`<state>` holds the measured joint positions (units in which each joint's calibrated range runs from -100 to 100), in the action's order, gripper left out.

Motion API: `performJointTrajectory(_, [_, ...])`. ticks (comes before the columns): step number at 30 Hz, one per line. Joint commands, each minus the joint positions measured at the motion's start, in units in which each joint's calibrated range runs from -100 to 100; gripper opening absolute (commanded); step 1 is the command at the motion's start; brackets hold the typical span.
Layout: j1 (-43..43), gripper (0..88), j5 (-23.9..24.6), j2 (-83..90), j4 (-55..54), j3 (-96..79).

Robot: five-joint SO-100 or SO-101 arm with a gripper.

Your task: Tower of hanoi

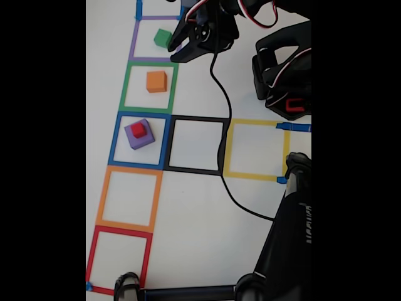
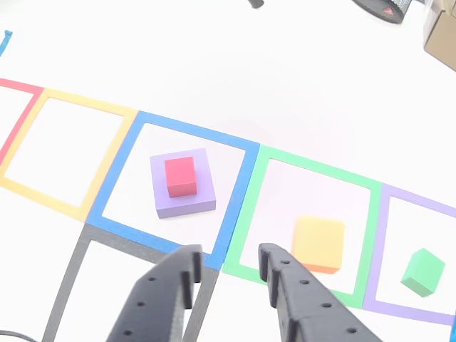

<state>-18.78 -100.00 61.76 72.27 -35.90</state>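
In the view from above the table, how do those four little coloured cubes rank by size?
Fixed view, largest to smallest:
1. purple cube
2. orange cube
3. green cube
4. red cube, sitting on the purple one

We see a smooth matt white table (image 2: 299,78). Tape squares (image 2: 239,187) on it look flat, thin, slightly sheened. Purple cube (image 2: 187,204), red cube (image 2: 180,176) on top of it, orange cube (image 2: 318,244) and green cube (image 2: 422,271) look matt, soft-edged, foam-like. Gripper (image 2: 229,265) is matt black plastic with fine layer lines, likely printed. Black cable (image 1: 220,94) beside the squares is glossy.
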Motion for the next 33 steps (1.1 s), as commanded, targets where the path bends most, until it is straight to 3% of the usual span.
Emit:
performJointTrajectory(1, [-0.97,19.6,0.0,1.75,-22.71,-17.92])
performJointTrajectory(6, [-3.17,29.2,0.0,0.13,-41.01,-30.55])
performJointTrajectory(13, [-4.71,31.1,0.0,-10.36,-76.24,-47.28])
performJointTrajectory(27, [-5.95,31.5,0.0,-44.36,-115.67,-50.1])
performJointTrajectory(33, [-6.43,31.0,0.0,-56.14,-122.71,-45.83])
